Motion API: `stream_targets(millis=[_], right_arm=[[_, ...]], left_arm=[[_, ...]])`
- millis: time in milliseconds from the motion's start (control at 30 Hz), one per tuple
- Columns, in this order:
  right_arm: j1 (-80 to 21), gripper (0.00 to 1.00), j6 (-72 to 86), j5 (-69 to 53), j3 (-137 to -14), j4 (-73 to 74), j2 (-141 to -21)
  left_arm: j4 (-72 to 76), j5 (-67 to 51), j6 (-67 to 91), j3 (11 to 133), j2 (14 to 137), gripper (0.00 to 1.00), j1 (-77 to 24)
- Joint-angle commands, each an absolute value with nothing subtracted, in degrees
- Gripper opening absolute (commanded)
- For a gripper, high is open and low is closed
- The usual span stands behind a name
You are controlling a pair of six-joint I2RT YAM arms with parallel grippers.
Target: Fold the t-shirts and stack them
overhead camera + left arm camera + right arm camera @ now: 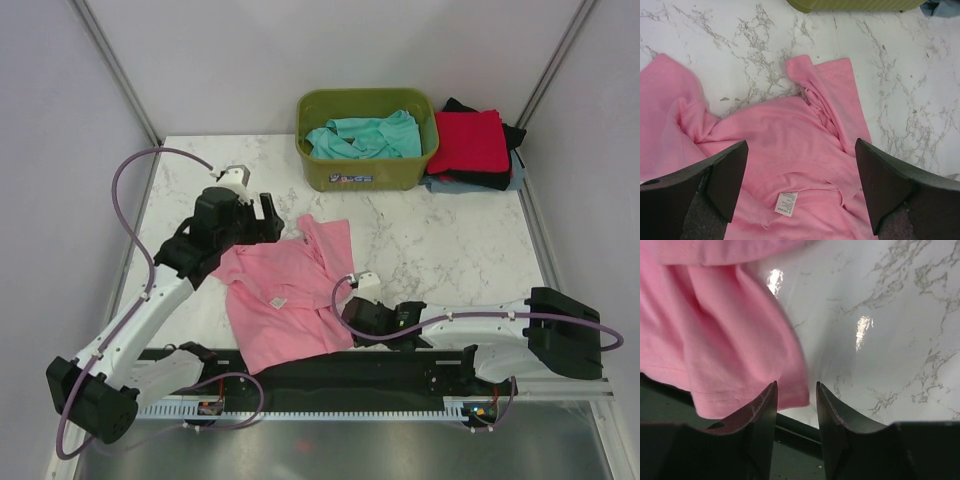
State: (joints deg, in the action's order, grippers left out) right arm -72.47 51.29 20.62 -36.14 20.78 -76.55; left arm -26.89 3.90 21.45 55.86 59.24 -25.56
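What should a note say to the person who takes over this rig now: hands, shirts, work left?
Left hand: open above the pink t-shirt, holding nothing.
Right hand: slightly open at that shirt's near hem corner, gripping nothing.
The pink t-shirt lies crumpled, unfolded.
Teal t-shirt: loose in the green tub.
Done: red t-shirt, black one and grey-blue one stacked right of the tub.
Left: fold pink and teal, add them to the stack.

Plain pink t-shirt (285, 300), white label (786, 204). White marble table (450, 240), grey veining. Olive-green tub (365, 172). Teal t-shirt (365, 135), red t-shirt (468, 140), black t-shirt (485, 180), grey-blue t-shirt (445, 186), all plain. Purple cables (130, 170).
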Motion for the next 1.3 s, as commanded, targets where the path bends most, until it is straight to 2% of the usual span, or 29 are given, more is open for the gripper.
stream_targets(millis=[0,67,167,267,300,333,533,633,767,933,1267], right_arm=[[-72.2,0.44,53.4,20.3,-33.8,17.2,-75.8],[-72.2,0.43,54.0,20.0,-32.9,16.7,-75.6],[-72.2,0.34,54.1,19.0,-31.2,15.3,-74.9],[-72.2,0.2,54.0,17.9,-29.7,12.5,-73.7],[-72.1,0.07,53.6,16.9,-29.2,11.3,-73.3],[-72.1,0.0,53.6,16.4,-28.7,9.3,-72.8],[-70.1,0.0,56.0,20.6,-24.3,13.7,-61.6],[-67.0,0.0,55.3,18.7,-21.3,14.5,-56.8],[-66.1,0.0,54.8,17.8,-19.9,15.2,-56.9],[-66.1,0.0,55.5,17.7,-18.7,14.4,-56.3],[-66.1,0.0,54.4,17.0,-18.0,14.3,-55.9]], left_arm=[[-25.5,3.0,19.9,57.2,60.0,0.95,-25.4],[-25.4,2.6,20.1,57.5,60.5,0.95,-25.3],[-25.1,2.2,20.6,57.7,60.9,0.95,-25.4],[-24.5,1.7,20.7,58.0,62.1,0.94,-25.4],[-24.5,1.5,20.7,58.6,62.5,0.94,-25.4],[-24.3,1.1,20.7,59.0,63.0,0.94,-25.5],[-22.2,-1.8,15.7,65.5,71.3,0.92,-29.1],[-26.1,-1.2,15.0,74.8,82.9,0.93,-32.2],[-26.7,2.6,13.3,84.9,95.7,0.93,-38.4],[-29.4,6.6,12.5,93.9,113.3,0.92,-41.0],[-30.8,9.0,12.8,102.1,127.4,0.86,-42.1]])
